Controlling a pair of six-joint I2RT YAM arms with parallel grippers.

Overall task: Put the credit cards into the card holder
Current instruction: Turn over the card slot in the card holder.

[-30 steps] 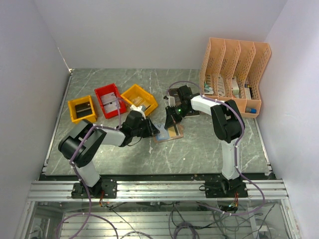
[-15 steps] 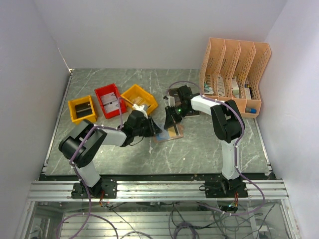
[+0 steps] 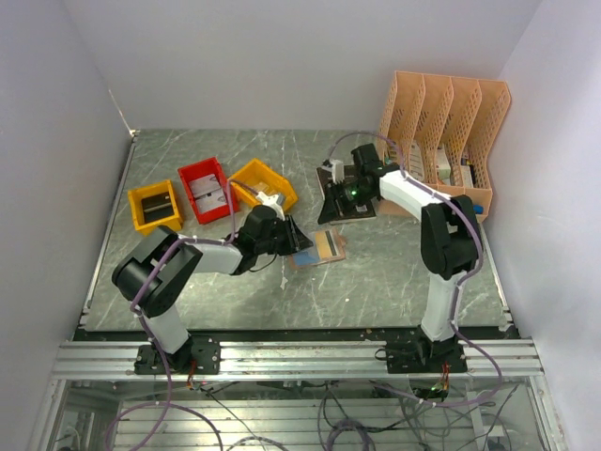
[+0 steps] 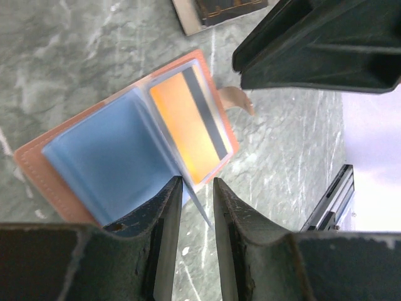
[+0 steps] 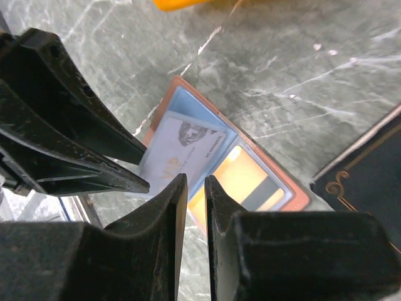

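Observation:
The tan-pink card holder (image 3: pixel 326 246) lies open on the table. In the left wrist view its leather rim (image 4: pixel 30 160) frames a light blue card (image 4: pixel 106 157) in one pocket and an orange-gold card (image 4: pixel 188 125) in the other. My left gripper (image 3: pixel 296 237) is part open around the grey-silver card (image 5: pixel 182 150), which lies slanted over the blue pocket. The card shows edge-on between my left fingers (image 4: pixel 199 207). My right gripper (image 3: pixel 329 209) is slightly open and empty, raised above the holder's far side (image 5: pixel 297 194).
A black book (image 3: pixel 355 199) lies just behind the holder. Two yellow bins (image 3: pixel 156 205) (image 3: pixel 263 185) and a red bin (image 3: pixel 208 190) stand at the left. A peach slotted file rack (image 3: pixel 441 141) stands at the back right.
My right gripper has pulled up and back from the holder toward the black book. My left gripper has edged right, closer to the holder, with the grey-silver card.

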